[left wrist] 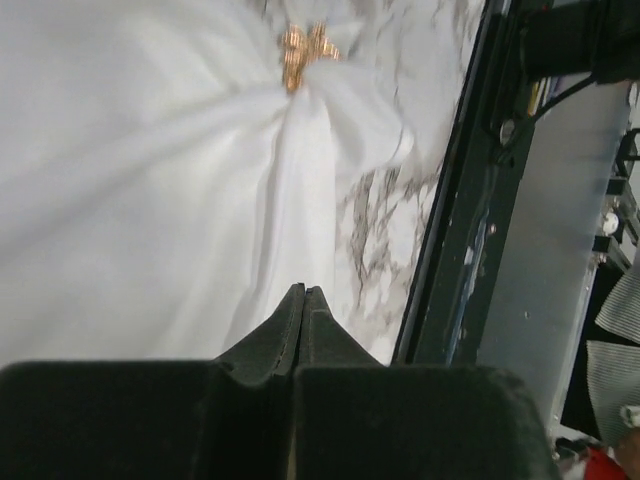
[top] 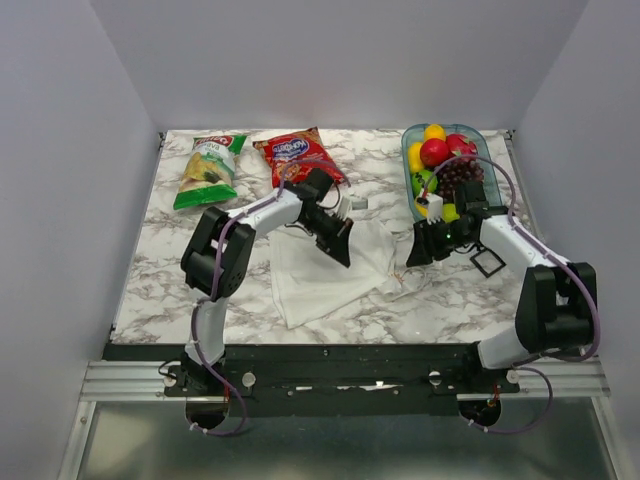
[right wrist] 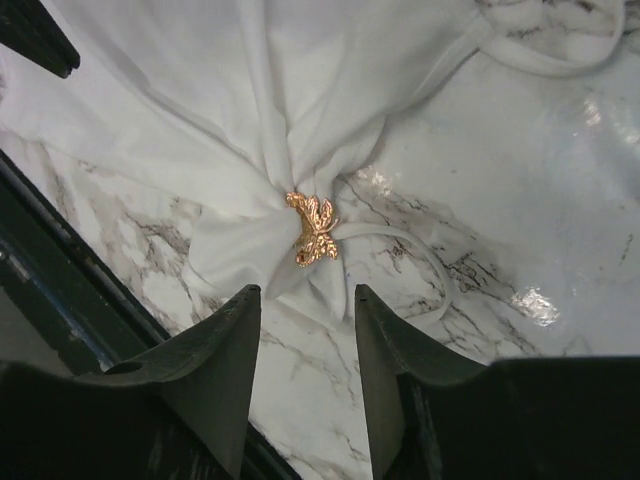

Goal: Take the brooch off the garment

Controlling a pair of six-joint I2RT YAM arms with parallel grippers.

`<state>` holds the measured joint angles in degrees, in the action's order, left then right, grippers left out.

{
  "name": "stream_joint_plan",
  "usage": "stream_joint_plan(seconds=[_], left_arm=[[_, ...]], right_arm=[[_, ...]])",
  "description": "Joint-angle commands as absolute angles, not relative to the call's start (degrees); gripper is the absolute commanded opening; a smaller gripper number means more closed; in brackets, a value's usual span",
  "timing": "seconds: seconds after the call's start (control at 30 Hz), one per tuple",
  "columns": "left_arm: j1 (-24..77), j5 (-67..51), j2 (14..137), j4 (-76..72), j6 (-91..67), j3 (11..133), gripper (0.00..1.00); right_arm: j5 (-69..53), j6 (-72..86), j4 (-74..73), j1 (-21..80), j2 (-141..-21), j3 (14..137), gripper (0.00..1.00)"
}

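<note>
The brooch (right wrist: pixel 313 230) is a small gold, insect-shaped pin, not bluish-grey. It clasps a gathered corner of the white garment (right wrist: pixel 230 90) lying on the marble table. It also shows in the left wrist view (left wrist: pixel 303 50), far ahead of the fingers. My right gripper (right wrist: pixel 305 292) is open and empty, its tips just short of the brooch, one to each side. My left gripper (left wrist: pixel 303 290) is shut, tips together over the garment (left wrist: pixel 150 200), with nothing visible between them. In the top view the left gripper (top: pixel 340 240) is above the garment (top: pixel 325 275) and the right gripper (top: pixel 418 250) is at its right corner.
A glass bowl (top: pixel 409 150) of fruit stands at the back right, close behind the right arm. A black square frame (top: pixel 487 262) lies beside that arm. Two snack bags (top: pixel 212 168) (top: pixel 295 152) lie at the back left. The table's dark front edge (right wrist: pixel 60 260) runs some way in front of the brooch.
</note>
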<state>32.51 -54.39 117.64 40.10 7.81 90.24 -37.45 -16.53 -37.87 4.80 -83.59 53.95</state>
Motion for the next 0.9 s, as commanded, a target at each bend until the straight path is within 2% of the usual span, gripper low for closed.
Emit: stream_joint_plan(seconds=[0.0,0.13,0.57,0.87], left_arm=[[30.85,-50.63,111.81,42.89,12.82,80.36,0.03],[29.80,-48.34,108.46,44.65,15.46,76.03,0.03],[29.18,-44.83,106.35,47.63,18.02,75.15,0.03],[29.18,-43.86,105.21,48.08,19.16,74.36,0.04]], right_arm=[[-39.63,-15.46,-44.46,4.48,-91.48,59.23,0.50],[-41.66,-17.84,-51.67,4.48,-100.01,63.28,0.43],[-40.52,-16.35,-52.47,4.57,-107.04,65.39,0.40],[-32.35,-18.10,-47.03,5.36,-100.64,63.20,0.40]])
